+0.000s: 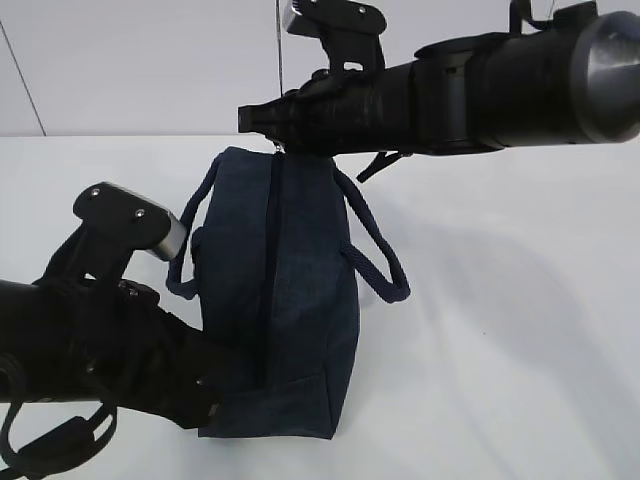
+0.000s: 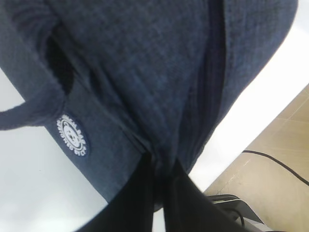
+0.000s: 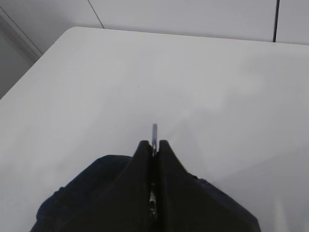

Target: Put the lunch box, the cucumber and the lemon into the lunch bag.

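Observation:
The navy lunch bag [image 1: 300, 300] lies on the white table [image 1: 500, 330], its zipper [image 1: 272, 250] running along the top from near to far. My left gripper [image 2: 161, 164] is shut on a fold of fabric at the bag's [image 2: 145, 58] near end, beside the white round logo [image 2: 72, 135]. At the bag's far end my right gripper [image 3: 153, 143] is shut on the zipper's metal pull [image 3: 154, 130], which sticks out between the fingertips. In the exterior view the right gripper [image 1: 250, 118] hangs over that far end. The lunch box, the cucumber and the lemon are out of view.
Two looped handles [image 1: 385, 260] [image 1: 190, 240] hang off either side of the bag. The table's edge [image 2: 227, 154] runs close beside the bag's near end, with tan floor and a black cable [image 2: 275, 162] beyond. A pale wall [image 1: 150, 60] stands behind the table.

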`<action>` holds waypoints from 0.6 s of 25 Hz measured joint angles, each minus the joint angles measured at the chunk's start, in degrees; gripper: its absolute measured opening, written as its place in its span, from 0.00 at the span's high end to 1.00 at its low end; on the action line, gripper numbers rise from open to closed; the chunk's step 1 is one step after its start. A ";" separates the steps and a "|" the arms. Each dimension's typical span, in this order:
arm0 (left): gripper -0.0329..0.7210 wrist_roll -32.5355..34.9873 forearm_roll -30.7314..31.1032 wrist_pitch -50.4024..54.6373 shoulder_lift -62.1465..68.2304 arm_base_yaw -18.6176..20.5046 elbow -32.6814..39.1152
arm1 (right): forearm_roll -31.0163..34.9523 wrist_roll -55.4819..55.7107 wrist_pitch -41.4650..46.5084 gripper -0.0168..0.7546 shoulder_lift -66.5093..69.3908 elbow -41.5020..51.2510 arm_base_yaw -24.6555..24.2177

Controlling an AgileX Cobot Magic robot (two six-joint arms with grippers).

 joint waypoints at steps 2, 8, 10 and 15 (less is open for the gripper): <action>0.96 0.00 0.00 0.00 0.00 0.00 0.00 | 0.00 -0.14 0.00 0.97 0.28 -0.39 -0.07; 0.96 0.00 0.00 0.24 0.00 0.00 0.00 | 0.00 -0.28 1.12 0.97 0.50 -0.41 -0.14; 0.95 0.00 0.00 0.41 0.00 0.00 0.00 | 0.00 -0.32 1.54 0.97 0.50 -0.41 -0.14; 0.75 0.00 -0.55 1.69 0.00 0.00 0.00 | 0.00 -0.53 1.91 0.97 0.60 -0.41 -0.14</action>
